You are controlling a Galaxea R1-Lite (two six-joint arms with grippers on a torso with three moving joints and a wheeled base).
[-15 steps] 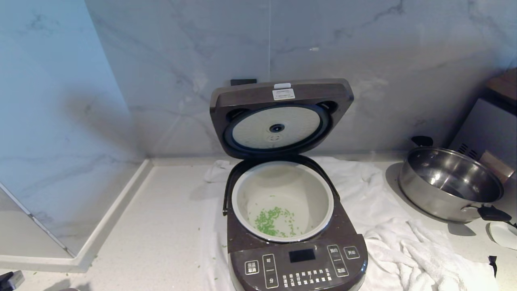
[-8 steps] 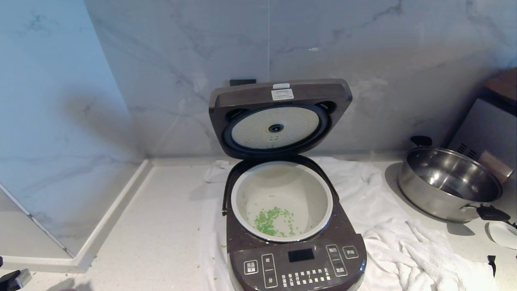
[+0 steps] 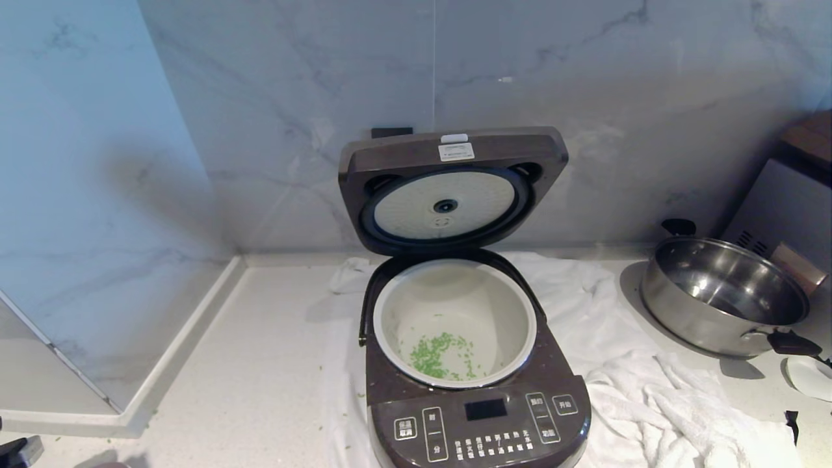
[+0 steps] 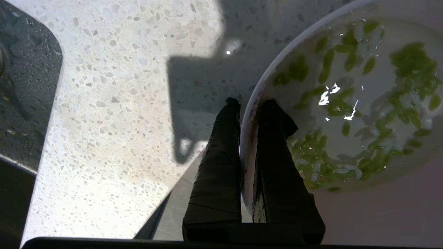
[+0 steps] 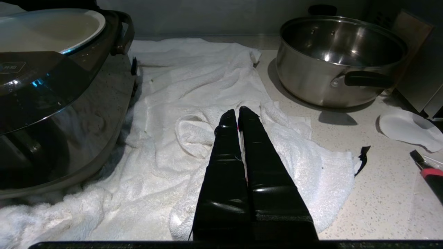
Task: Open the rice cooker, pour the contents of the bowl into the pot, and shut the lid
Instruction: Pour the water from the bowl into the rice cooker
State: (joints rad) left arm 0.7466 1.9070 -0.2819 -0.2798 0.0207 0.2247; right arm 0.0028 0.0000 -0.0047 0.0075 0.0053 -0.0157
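Observation:
The rice cooker (image 3: pixel 478 422) stands on the counter with its lid (image 3: pixel 448 188) raised upright, showing its white dimpled plate. Green bits (image 3: pixel 439 357) lie at the bottom of the cream pot (image 3: pixel 390 305). In the left wrist view, more green contents (image 4: pixel 408 69) sit in the bowl (image 4: pixel 277 62). My left gripper (image 4: pixel 250 102) is shut on the bowl's rim, with one finger inside and one outside. In the head view the bowl is out of view, and only a dark part of the left arm (image 3: pixel 16 450) shows at the bottom left corner. My right gripper (image 5: pixel 238 112) is shut and empty above a white towel (image 5: pixel 193 103).
A steel pan (image 3: pixel 721 292) with black handles stands to the right of the cooker, and a small white dish (image 3: pixel 809 377) lies beyond it. The towel (image 3: pixel 650 390) spreads under and beside the cooker. Near the bowl are the counter's edge and a dark wet surface (image 4: pixel 27 86). Marble walls close the back and left.
The dark part of the left arm at the bottom left corner has shifted slightly. The cooker, lid and pan have not moved.

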